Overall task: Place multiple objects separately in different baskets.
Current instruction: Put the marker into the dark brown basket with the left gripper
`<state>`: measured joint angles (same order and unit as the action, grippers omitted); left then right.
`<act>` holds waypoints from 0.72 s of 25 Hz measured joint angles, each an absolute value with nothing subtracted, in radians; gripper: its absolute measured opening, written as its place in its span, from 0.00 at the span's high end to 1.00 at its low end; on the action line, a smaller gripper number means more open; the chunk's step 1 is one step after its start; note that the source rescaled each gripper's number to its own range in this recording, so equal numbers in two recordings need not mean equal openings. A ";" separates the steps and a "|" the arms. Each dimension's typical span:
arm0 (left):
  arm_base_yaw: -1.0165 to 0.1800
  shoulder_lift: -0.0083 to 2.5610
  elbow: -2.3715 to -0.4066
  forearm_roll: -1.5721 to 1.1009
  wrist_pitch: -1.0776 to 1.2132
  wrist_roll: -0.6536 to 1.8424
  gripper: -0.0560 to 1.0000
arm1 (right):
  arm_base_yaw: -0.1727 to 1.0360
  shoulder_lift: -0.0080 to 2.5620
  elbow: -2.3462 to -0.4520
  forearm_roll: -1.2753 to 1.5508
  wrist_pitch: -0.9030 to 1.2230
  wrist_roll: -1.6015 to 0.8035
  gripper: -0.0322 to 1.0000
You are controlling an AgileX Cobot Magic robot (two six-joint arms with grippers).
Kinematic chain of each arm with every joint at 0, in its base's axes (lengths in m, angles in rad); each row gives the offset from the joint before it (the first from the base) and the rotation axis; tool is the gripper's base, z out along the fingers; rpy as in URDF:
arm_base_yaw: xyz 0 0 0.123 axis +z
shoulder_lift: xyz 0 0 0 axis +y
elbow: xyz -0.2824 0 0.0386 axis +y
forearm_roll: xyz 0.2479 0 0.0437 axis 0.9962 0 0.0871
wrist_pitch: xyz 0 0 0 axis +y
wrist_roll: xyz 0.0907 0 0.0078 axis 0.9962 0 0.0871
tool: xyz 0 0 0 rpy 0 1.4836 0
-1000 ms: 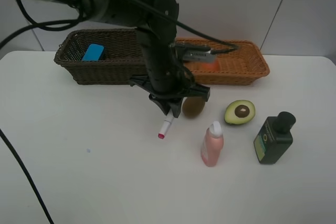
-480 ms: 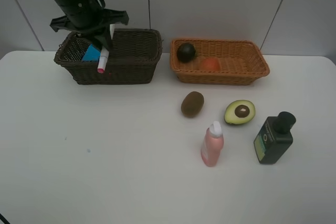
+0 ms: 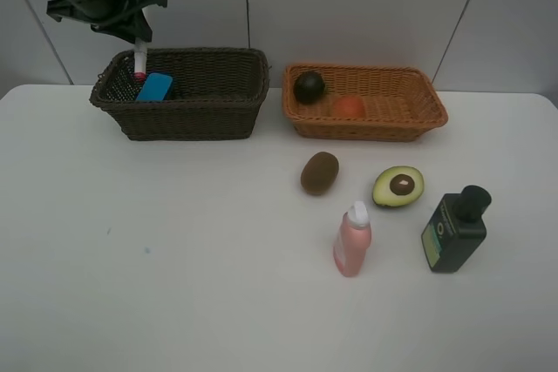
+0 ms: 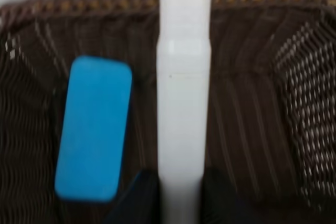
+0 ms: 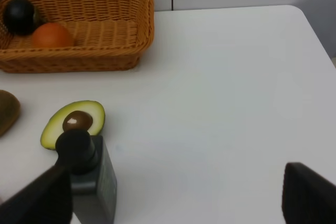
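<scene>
My left claw (image 3: 137,39) is clamped shut on the white marker (image 3: 139,62), which hangs tip-down over the left end of the dark brown wicker basket (image 3: 192,112), near the blue eraser block (image 3: 154,87) lying inside. My right claw (image 5: 178,198) gapes wide and empty above the white tabletop (image 5: 220,77), with the dark green bottle (image 5: 88,174) standing by one finger.

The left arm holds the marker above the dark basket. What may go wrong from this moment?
1. The left gripper holds the white marker near the left end of the dark brown basket, close to its rim; released here, it might strike the rim and fall outside.
2. The blue eraser lies right beside the marker's path, so the marker may land on it and bounce or rest tilted.
</scene>
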<state>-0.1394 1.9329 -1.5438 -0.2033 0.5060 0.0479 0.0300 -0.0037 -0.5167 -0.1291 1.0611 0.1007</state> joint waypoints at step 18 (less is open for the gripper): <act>-0.139 2.106 -1.542 -0.203 0.290 0.108 0.19 | 0.030 -0.004 -0.517 -0.129 1.061 0.101 0.00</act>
